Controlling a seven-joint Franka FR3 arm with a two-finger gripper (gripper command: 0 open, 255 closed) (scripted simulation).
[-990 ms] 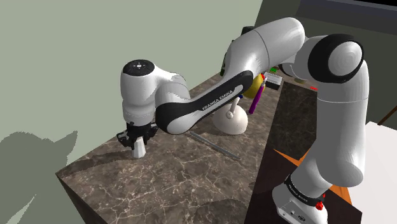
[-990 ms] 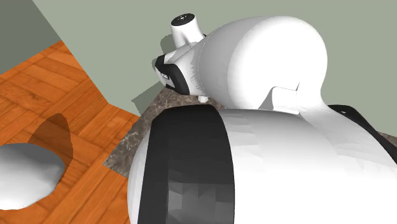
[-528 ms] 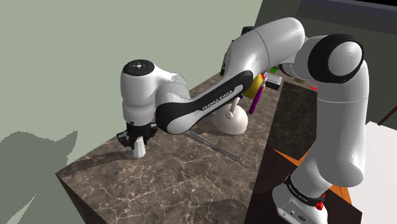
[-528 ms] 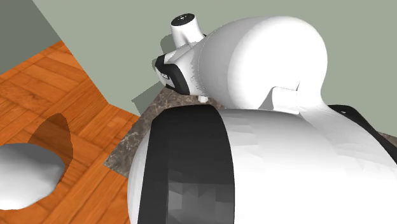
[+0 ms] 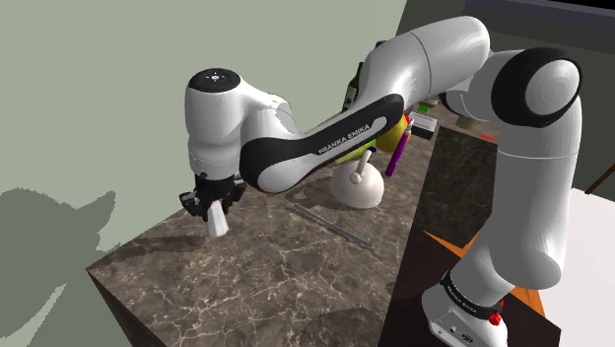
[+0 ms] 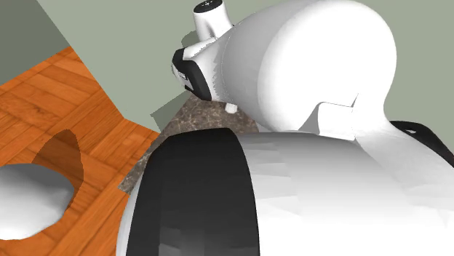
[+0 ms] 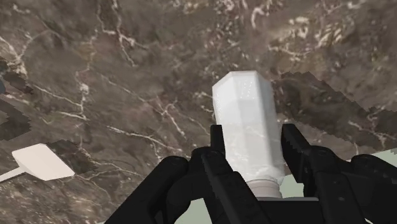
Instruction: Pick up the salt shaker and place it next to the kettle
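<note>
My tool (image 7: 252, 137) is closed on the salt shaker (image 7: 247, 124) — the two black fingers press its white, faceted body from both sides. The shaker reaches out beyond the fingertips, over the dark marble bench (image 7: 127, 76). The white kettle (image 5: 360, 187) stands on the same bench, well apart from the tool — a thin grey rod (image 5: 330, 225) lies near it.
</note>
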